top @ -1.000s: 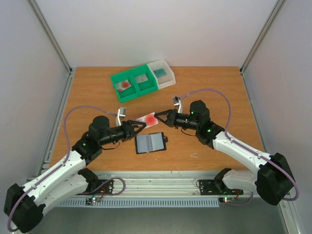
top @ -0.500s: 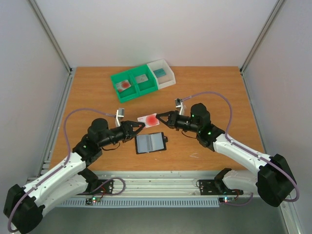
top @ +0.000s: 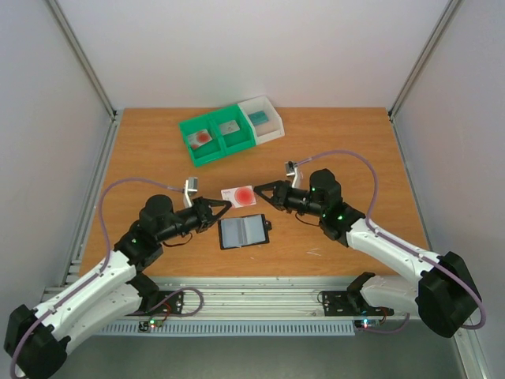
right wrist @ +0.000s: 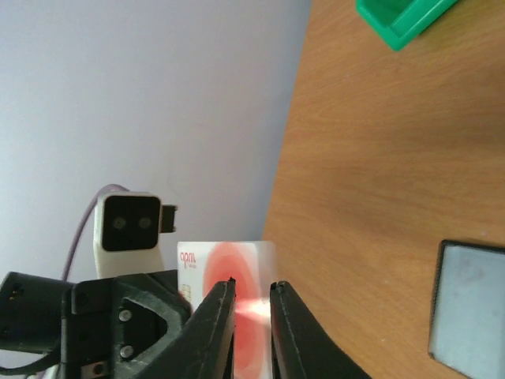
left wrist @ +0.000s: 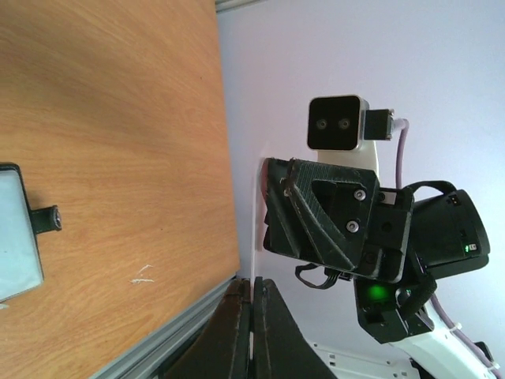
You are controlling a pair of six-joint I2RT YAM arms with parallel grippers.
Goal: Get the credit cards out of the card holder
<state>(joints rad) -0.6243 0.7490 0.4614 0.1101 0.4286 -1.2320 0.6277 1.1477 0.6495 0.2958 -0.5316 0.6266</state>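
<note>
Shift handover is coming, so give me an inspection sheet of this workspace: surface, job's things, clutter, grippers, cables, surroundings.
Surface: wooden table, small pale scuff near the front.
Job's things: card holder lies open and flat; credit card, red-blotched, held above the table; second card lies in the green bin's left compartment.
Clutter: white bin beside the green one, small flat items inside both.
Grippers: left gripper shut on the credit card; right gripper fingers slightly apart at its other end.
Cables: left cable and right cable arc above the arms.
Surroundings: pale walls, metal frame posts; nothing else seen.
</note>
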